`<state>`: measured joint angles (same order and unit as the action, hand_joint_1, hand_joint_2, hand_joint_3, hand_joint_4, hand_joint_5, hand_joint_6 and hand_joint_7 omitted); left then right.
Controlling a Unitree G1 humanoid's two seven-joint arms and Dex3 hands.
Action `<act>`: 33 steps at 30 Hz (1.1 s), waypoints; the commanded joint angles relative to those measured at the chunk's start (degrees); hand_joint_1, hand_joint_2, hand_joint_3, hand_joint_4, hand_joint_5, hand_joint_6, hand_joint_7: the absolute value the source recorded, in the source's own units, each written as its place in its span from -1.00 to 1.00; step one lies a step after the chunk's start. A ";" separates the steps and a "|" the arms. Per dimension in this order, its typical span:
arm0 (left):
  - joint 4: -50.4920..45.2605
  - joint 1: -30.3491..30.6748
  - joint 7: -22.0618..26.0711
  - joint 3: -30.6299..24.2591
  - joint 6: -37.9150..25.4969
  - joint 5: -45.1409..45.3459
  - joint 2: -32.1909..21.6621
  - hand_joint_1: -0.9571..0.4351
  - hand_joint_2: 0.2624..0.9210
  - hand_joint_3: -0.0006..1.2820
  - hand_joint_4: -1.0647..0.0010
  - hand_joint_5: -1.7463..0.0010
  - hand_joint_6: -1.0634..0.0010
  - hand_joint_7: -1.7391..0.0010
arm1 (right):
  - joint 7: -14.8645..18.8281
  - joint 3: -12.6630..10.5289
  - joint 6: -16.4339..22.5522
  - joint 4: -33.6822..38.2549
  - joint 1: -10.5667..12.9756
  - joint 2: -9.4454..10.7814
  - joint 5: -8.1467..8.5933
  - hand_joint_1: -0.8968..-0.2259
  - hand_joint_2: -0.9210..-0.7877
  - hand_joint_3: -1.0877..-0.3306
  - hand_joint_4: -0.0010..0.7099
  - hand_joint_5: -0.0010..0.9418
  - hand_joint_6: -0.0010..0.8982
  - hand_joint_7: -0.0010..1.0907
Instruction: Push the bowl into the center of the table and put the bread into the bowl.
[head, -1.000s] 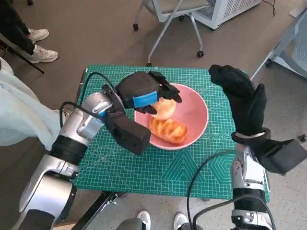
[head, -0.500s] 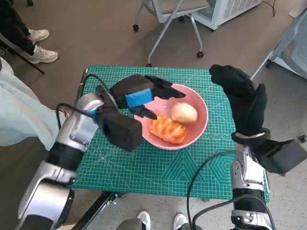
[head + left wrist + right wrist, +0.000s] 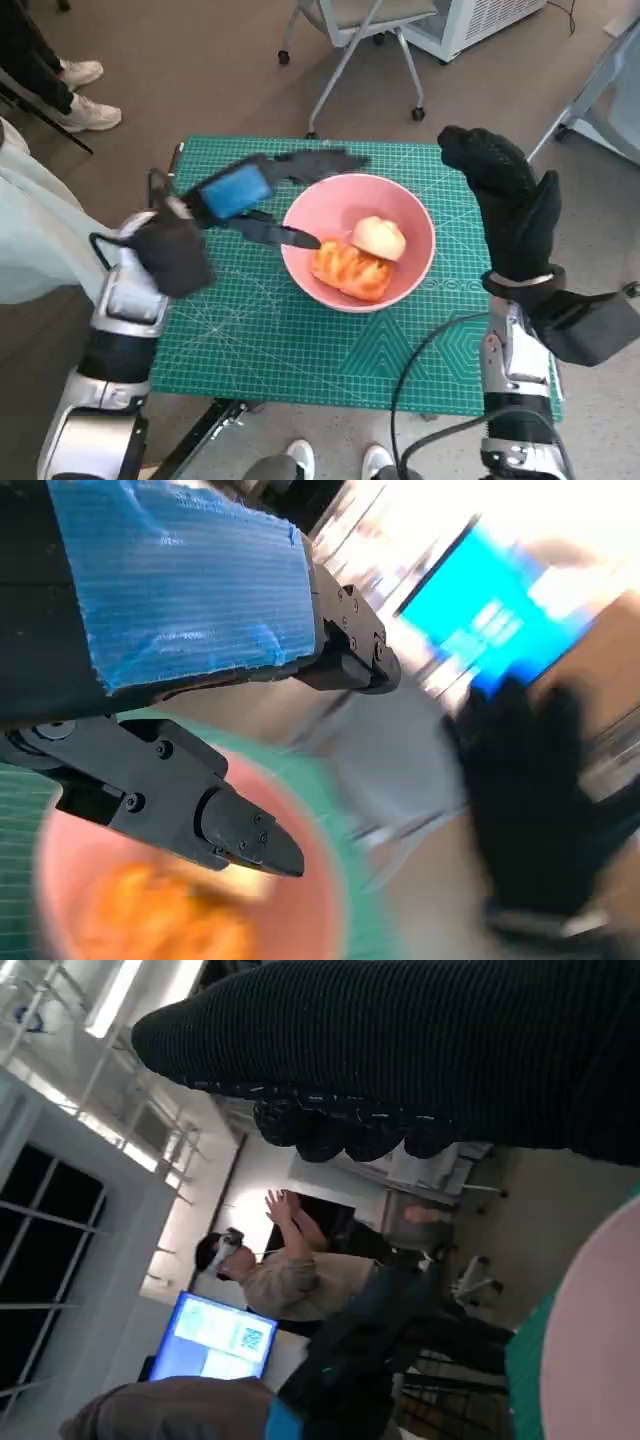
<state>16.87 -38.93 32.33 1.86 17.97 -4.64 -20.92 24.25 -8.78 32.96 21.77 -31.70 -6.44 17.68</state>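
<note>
A pink bowl (image 3: 405, 205) sits near the middle of the green mat (image 3: 300, 350). In it lie a glazed orange-brown bread (image 3: 350, 271) and a pale round bun (image 3: 379, 237). My left hand (image 3: 250, 190), black with blue tape, hovers just left of the bowl with its fingers spread and nothing in them. The left wrist view shows the fingers (image 3: 230, 825) apart over the blurred bowl (image 3: 300, 880) and bread (image 3: 160, 915). My gloved right hand (image 3: 505, 200) is raised at the mat's right edge, beside the bowl and holding nothing; the bowl's rim (image 3: 600, 1330) shows in the right wrist view.
A chair on castors (image 3: 350, 40) stands behind the table, another frame (image 3: 600, 90) at the far right. A person's shoes (image 3: 85, 100) are at the upper left, feet (image 3: 335, 460) below the table's near edge. A person (image 3: 290, 1270) appears in the right wrist view.
My left hand let go of the pale bun, which now lies in the bowl, then pulled back to the left out of the bowl. The right hand has hardly moved.
</note>
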 commanded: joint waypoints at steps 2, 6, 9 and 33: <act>-1.25 3.93 -2.98 -4.77 2.84 -7.88 5.93 -0.01 0.99 -0.92 0.55 0.99 0.27 0.98 | -0.91 0.31 -2.08 -2.35 1.46 0.00 -0.26 -0.23 -1.00 -0.11 -0.41 -1.00 -0.71 -0.03; -1.01 5.62 -4.32 -6.30 4.23 -11.74 10.25 -0.09 1.00 -0.82 0.55 0.99 0.30 0.98 | -1.25 0.48 -2.76 -4.09 1.40 0.03 -0.27 -0.20 -1.00 -0.12 -0.41 -1.00 -0.71 -0.02; -1.40 6.56 -5.34 -6.93 4.53 -13.12 12.33 -0.16 1.00 -0.76 0.56 1.00 0.33 0.98 | -1.50 0.62 -3.18 -5.25 1.21 0.02 -0.34 -0.18 -1.00 -0.13 -0.41 -1.00 -0.72 -0.01; -3.67 8.23 -10.72 -6.99 9.35 -10.58 15.89 -0.41 1.00 -0.64 0.54 0.99 0.38 0.98 | -1.18 0.65 -3.62 -9.28 0.46 -1.00 -0.36 -0.19 -1.00 -0.11 -0.33 -0.97 -0.80 0.14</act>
<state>14.37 -31.28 21.75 -5.21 26.75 -15.62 -5.12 23.31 -8.27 30.10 12.86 -31.86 -6.86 17.76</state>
